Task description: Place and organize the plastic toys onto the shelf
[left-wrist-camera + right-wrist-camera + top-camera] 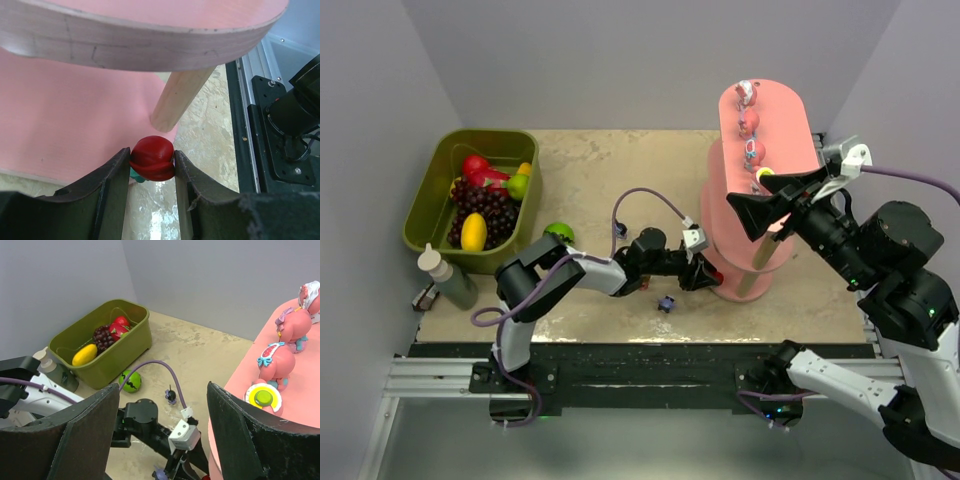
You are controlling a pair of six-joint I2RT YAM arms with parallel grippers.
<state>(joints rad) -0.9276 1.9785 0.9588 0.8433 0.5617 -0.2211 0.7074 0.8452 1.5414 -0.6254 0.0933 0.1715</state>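
Observation:
The pink shelf (790,135) stands at the right of the table. Several plastic toys line its top board: pink figurines (275,362) and a yellow one (263,397). My left gripper (152,167) is shut on a red toy (152,157) with a teal part under it. It is held low at the edge of the shelf's bottom board (75,125), beside a tan post (180,97). My right gripper (162,390) hovers open and empty by the top board's near end. Two dark purple toys (666,303) (619,229) lie on the table.
An olive-green bin (432,200) with fake grapes, a lemon and red fruit sits at the back left. A green ball (558,232) lies beside it, and a bottle (445,275) stands at the table's left edge. Grey walls close in on three sides.

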